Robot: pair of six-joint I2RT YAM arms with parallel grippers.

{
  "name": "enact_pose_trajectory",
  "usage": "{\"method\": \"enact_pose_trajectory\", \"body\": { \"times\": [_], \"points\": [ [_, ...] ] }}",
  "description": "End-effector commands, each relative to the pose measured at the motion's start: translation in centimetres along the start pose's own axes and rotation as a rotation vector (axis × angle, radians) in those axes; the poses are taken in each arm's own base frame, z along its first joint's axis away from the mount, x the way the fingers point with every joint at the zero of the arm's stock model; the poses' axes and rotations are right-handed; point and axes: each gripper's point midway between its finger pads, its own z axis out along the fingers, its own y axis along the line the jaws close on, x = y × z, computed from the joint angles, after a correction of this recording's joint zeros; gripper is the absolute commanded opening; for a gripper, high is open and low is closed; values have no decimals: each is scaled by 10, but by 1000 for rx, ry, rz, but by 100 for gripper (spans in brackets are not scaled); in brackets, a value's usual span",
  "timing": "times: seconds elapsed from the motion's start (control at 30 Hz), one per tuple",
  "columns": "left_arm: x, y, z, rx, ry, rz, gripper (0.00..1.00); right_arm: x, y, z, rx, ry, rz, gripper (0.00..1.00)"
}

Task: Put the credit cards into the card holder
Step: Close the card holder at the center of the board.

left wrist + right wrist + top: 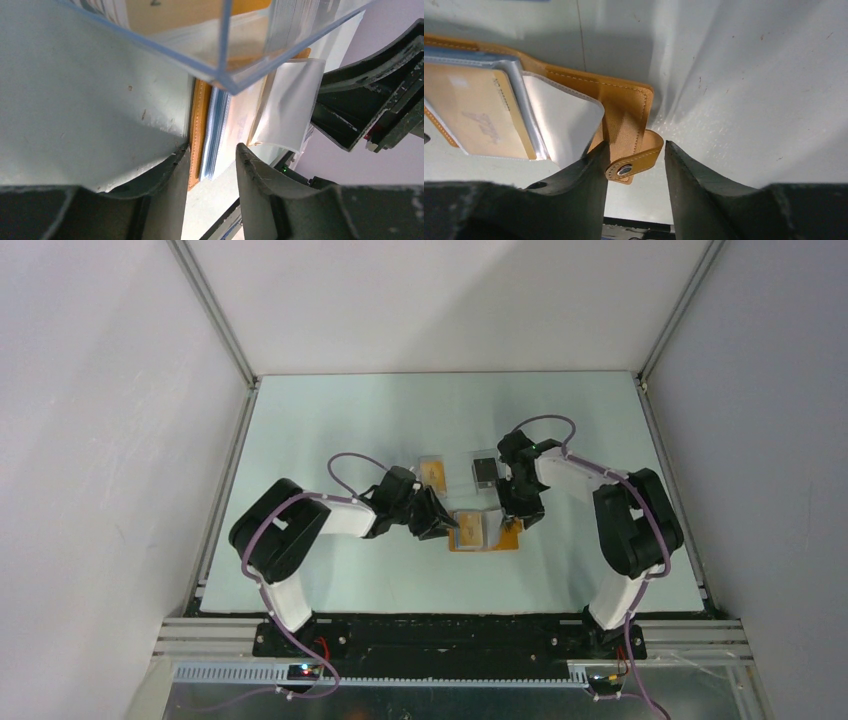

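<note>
The orange card holder [497, 540] lies open on the table between my two grippers. My left gripper [441, 525] is open at its left edge. In the left wrist view the fingers [212, 172] straddle the orange leather edge [198, 125] and a stack of thin bluish-clear sleeves [216, 131]. My right gripper [521, 516] is open at the holder's right end; its jaws stand on either side of the clasp tab [636, 161], and the left finger [589, 175] touches the leather. A tan card [481, 117] sits in a clear inner sleeve. No light blue card is plainly visible.
Two clear plastic rectangles lie behind the holder, one with a tan centre [432, 472] and one with a dark centre [485, 470]. A clear plastic case corner [220, 45] fills the top of the left wrist view. The right gripper [372, 100] shows there too.
</note>
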Motion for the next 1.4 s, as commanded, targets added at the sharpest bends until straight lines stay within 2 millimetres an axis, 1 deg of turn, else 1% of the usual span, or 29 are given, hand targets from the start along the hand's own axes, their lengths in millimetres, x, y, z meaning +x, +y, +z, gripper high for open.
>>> {"method": "enact_pose_trajectory", "body": {
  "times": [0.0,0.03,0.07,0.1,0.13,0.17,0.2,0.23,0.3,0.4,0.53,0.6,0.67,0.77,0.83,0.9,1.03,1.07,1.13,1.23,1.37],
  "points": [
    [-2,7,4,-24,0,3,46,-13,-4,3,35,-31,11,42],
    [-2,6,4,-23,1,4,46,-13,-4,4,36,-30,14,38],
    [-2,7,5,-25,2,6,46,-13,-4,4,33,-30,16,31],
    [-2,7,6,-26,2,6,46,-14,-4,4,29,-33,17,28],
    [-2,8,6,-28,3,6,46,-14,-1,5,14,-32,19,21],
    [-2,7,6,-26,4,6,45,-15,1,4,1,-32,20,16],
    [-2,7,7,-26,4,7,45,-16,1,4,-6,-35,22,14],
    [-2,7,7,-25,5,10,43,-16,2,4,-17,-33,22,7],
    [-3,5,7,-22,1,18,40,-15,3,4,-28,-29,25,0],
    [-8,-3,6,-3,-9,34,32,-16,3,4,-40,-28,28,0],
    [-12,-19,-1,36,-27,70,27,-18,11,0,-106,-35,25,0],
    [-15,-30,-8,63,-45,94,25,-19,17,-1,-137,-35,19,0],
    [-17,-42,-15,94,-56,122,25,-18,27,-3,-194,-30,3,0],
    [-17,-58,-23,137,-54,161,26,-19,37,-7,-247,-35,-5,0],
    [-14,-57,-24,138,-44,163,28,-20,44,-14,-288,-46,-3,0],
    [-12,-51,-22,120,-40,154,28,-23,49,-23,-325,-67,2,0],
    [-11,-37,-21,80,-49,137,27,-29,62,-48,-422,-119,2,0],
    [-11,-36,-21,75,-52,139,27,-30,66,-56,-452,-131,-1,0],
    [-11,-33,-19,63,-48,137,27,-30,73,-65,-498,-143,-7,0],
    [-11,-32,-18,57,-47,135,27,-30,80,-72,-542,-144,-9,0],
    [-12,-28,-17,40,-52,129,28,-28,88,-71,-579,-127,-8,0]
  ]
}}
